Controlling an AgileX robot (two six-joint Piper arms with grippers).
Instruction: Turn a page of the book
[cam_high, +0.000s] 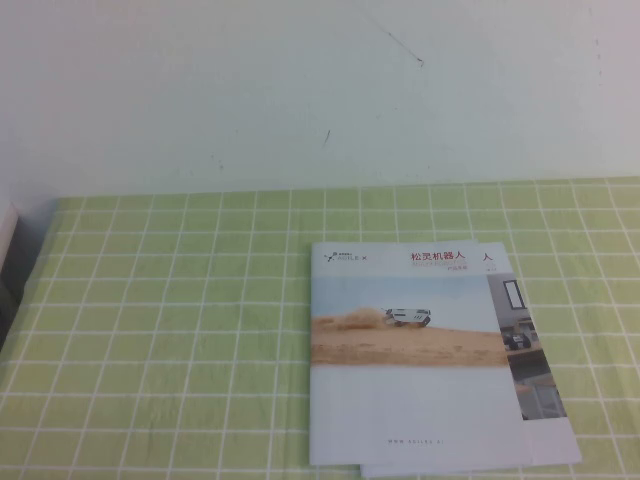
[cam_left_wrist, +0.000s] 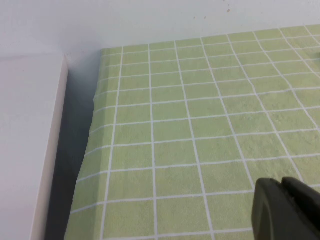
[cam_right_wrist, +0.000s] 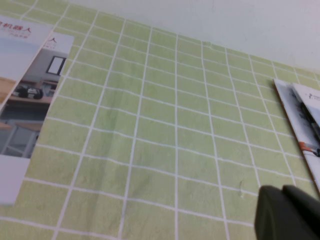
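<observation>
The book (cam_high: 410, 350) lies closed on the green checked cloth, right of the middle in the high view. Its page (cam_high: 400, 305), the cover leaf with a white vehicle on tan sand and a red title, lies flat on top. A corner of the book also shows in the right wrist view (cam_right_wrist: 12, 37). Neither arm shows in the high view. My left gripper (cam_left_wrist: 282, 187) is shut and empty over bare cloth near the table's left edge. My right gripper (cam_right_wrist: 282, 192) is shut and empty over bare cloth to the right of the book.
A similar booklet with a grey photo cover (cam_high: 530, 350) lies under the book and sticks out on its right; it also shows in the right wrist view (cam_right_wrist: 30, 100). More brochures (cam_right_wrist: 300, 120) lie farther right. A white ledge (cam_left_wrist: 25, 150) borders the table's left edge.
</observation>
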